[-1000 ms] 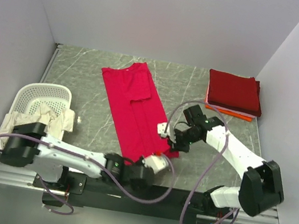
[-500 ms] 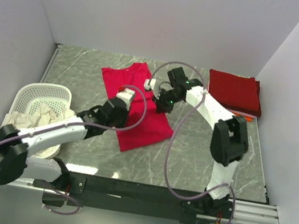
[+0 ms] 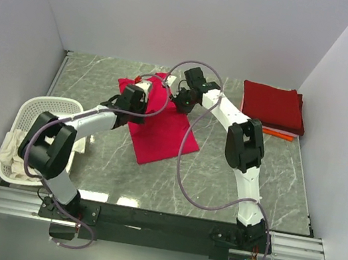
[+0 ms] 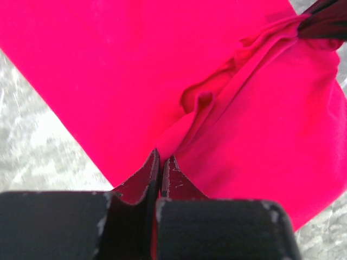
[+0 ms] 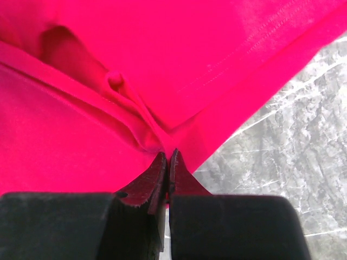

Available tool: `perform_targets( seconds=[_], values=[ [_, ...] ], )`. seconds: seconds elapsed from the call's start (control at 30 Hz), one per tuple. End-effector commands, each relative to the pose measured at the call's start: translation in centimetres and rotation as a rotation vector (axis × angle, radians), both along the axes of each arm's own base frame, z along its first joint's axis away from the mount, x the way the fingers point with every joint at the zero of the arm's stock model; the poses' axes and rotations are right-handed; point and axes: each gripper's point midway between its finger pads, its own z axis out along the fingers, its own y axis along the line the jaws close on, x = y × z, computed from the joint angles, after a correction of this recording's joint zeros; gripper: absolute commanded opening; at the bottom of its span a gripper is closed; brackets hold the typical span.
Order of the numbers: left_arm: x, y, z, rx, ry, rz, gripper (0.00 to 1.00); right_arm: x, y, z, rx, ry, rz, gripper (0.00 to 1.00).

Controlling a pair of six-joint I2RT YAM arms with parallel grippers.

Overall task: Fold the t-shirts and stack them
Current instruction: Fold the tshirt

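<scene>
Two pinches on one garment | left fingers (image 4: 150,176) closed tight on a fold of the red shirt (image 3: 163,135) | right fingers (image 5: 158,174) closed tight on its edge | shirt lies on the bench (image 3: 241,169), far end gripped | folded stack (image 3: 272,106) far right | basket (image 3: 42,113) near left

Right claw (image 5: 167,162) pinched tight on crimson t-shirt (image 5: 135,65) edge — grey marble table (image 5: 293,151) beside.
</scene>
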Motion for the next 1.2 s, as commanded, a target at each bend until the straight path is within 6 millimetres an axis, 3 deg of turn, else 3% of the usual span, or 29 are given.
perform_targets(
  seconds=[0.0,0.47,0.83,0.93,0.97,1.0,1.03,1.07,1.17],
  values=[
    [2.3,-0.6,1.8,-0.017,-0.064,-0.047,0.0,3.1,0.2,2.3,0.036,-0.104,-0.075,0.0],
    [3.3,1.2,-0.1,-0.006,-0.009,0.029,0.0,5.2,1.4,2.5,0.082,-0.136,-0.128,0.0],
    [3.3,1.8,1.8,-0.025,-0.04,0.068,0.0,6.2,1.5,2.6,0.069,-0.166,-0.147,0.03],
    [3.9,2.5,1.4,0.0,-0.029,0.11,0.06,7.0,1.4,2.9,0.069,-0.197,-0.176,0.15],
    [4.0,2.9,1.1,0.005,-0.016,0.137,0.22,7.3,1.1,2.8,0.06,-0.214,-0.2,0.32],
    [4.5,4.0,1.3,0.04,-0.034,0.192,0.33,8.3,1.5,3.5,0.087,-0.256,-0.245,0.44],
    [5.1,4.6,2.0,0.052,-0.058,0.225,0.46,9.4,0.6,4.0,0.058,-0.317,-0.323,0.54],
    [5.5,5.4,2.8,0.067,-0.079,0.261,0.48,9.9,0.5,4.3,0.062,-0.347,-0.355,0.67],
    [7.0,8.3,6.9,0.138,-0.185,0.366,0.58,12.0,0.1,7.4,0.121,-0.45,-0.47,0.76]
  ],
)
